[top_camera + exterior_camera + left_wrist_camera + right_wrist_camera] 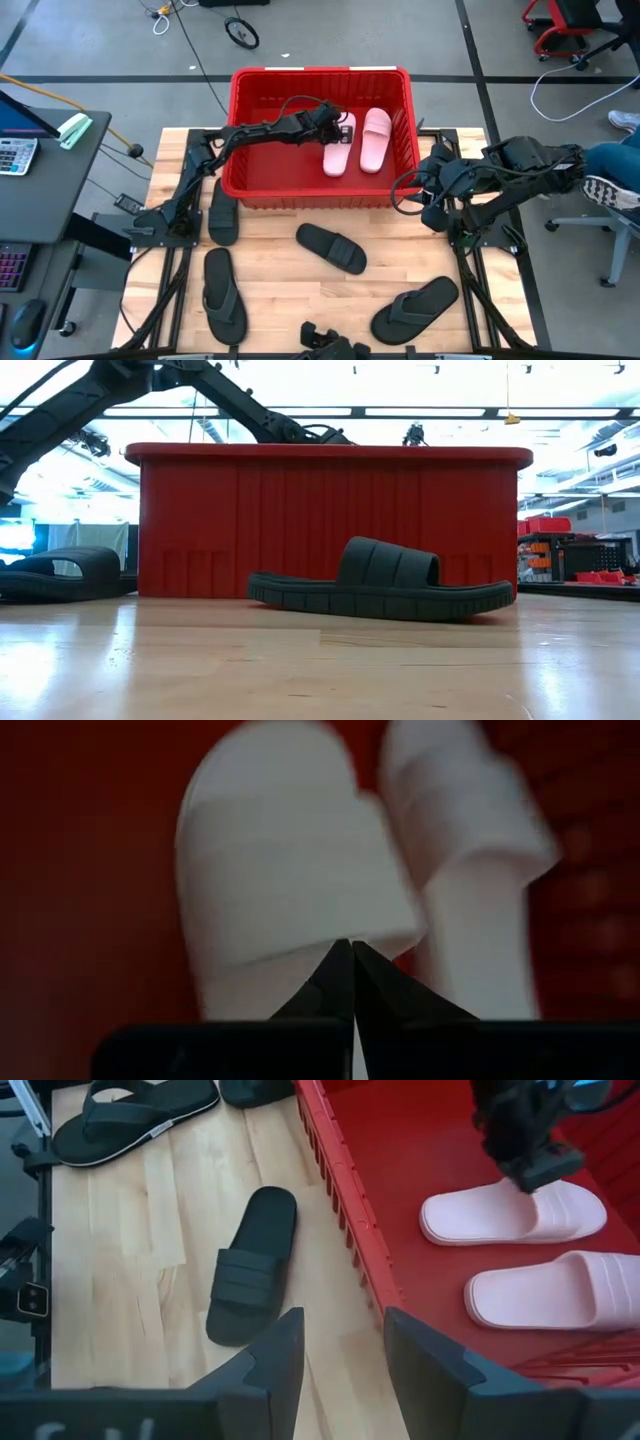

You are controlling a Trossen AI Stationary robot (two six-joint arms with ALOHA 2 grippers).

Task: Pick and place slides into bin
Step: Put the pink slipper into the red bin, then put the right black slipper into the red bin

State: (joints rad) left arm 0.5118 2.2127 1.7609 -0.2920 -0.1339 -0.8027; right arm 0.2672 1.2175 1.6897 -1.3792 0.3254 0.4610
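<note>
The red bin (236,130) stands at the table's far middle. Two pale pink slides lie flat on its floor, side by side (338,152) (376,138). My left gripper (344,127) reaches into the bin, shut, with its tips at the strap of the left pink slide (290,870). My right gripper (343,1320) is open and empty, beside the bin's right near corner. A black broad-strap slide (332,248) lies sole down on the table in front of the bin. It also shows in the low view (385,585). My left gripper's shut fingertips (340,970) stand at the edge of the pink slide's strap (330,925), slanting down from the table's left. The slide lies flat on the bin floor (505,1218). I cannot tell whether the tips touch it.
A second black slide (222,215) lies by the bin's left near corner. Two black flip-flops lie near the front, one left (222,295) and one right (415,308). A dark object (330,345) sits at the near edge. A person's shoe (605,190) shows off the table's right.
</note>
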